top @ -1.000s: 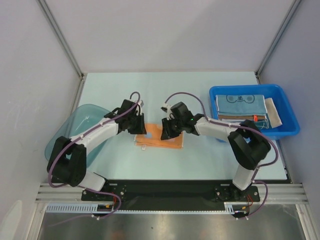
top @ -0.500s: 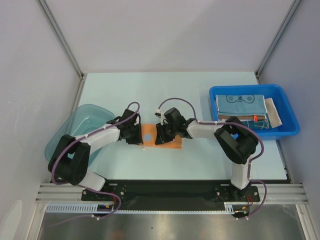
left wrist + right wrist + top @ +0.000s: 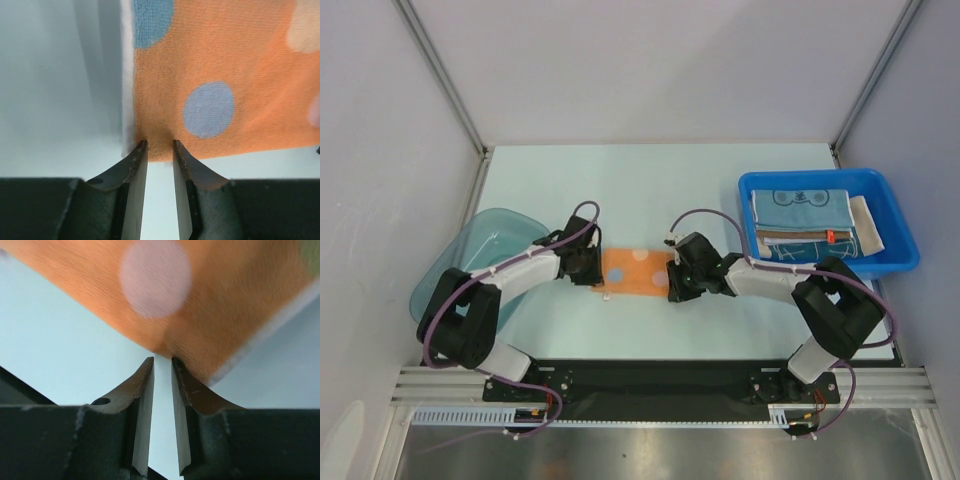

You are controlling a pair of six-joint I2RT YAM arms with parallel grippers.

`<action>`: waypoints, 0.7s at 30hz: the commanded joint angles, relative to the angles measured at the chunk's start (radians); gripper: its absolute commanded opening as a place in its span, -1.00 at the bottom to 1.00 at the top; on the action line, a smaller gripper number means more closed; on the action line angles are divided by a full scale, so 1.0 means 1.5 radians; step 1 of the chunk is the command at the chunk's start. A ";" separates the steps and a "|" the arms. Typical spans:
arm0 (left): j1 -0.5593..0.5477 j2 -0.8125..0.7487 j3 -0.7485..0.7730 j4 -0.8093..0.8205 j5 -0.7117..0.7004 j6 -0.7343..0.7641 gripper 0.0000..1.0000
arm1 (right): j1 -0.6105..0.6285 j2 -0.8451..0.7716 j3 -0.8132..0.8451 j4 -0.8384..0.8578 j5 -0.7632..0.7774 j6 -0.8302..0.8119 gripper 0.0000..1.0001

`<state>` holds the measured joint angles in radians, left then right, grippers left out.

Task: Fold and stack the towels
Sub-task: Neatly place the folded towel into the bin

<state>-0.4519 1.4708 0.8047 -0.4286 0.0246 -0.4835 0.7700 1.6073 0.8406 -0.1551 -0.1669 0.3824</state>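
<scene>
Your left gripper has its jaws almost closed. The tips are right at the edge of the orange towel, with a gap between them. Your right gripper is almost closed too. That view is blurry, but the towel's other end seems to lie right at its tips.

The orange towel is spotted with pale pink and soft blue dots and edged in white. The counter is pale mint, the bin bright blue, the tub translucent teal.
</scene>
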 commanded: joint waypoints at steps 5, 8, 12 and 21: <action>0.000 0.013 -0.024 0.021 -0.014 -0.001 -0.38 | -0.001 -0.032 -0.005 -0.051 0.094 0.011 -0.50; 0.000 -0.017 -0.030 0.023 -0.014 -0.005 -0.36 | 0.003 -0.089 0.008 -0.100 0.098 0.047 -0.45; 0.000 -0.031 -0.029 0.009 -0.014 0.003 -0.35 | -0.002 -0.129 0.009 -0.112 0.136 0.116 -0.27; 0.000 -0.052 -0.045 0.022 -0.003 0.002 -0.34 | -0.030 -0.051 0.049 -0.110 0.234 0.214 0.11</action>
<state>-0.4519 1.4292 0.7460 -0.4053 0.0223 -0.4808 0.7410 1.4906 0.8787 -0.3035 0.1009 0.6125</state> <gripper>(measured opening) 0.326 0.526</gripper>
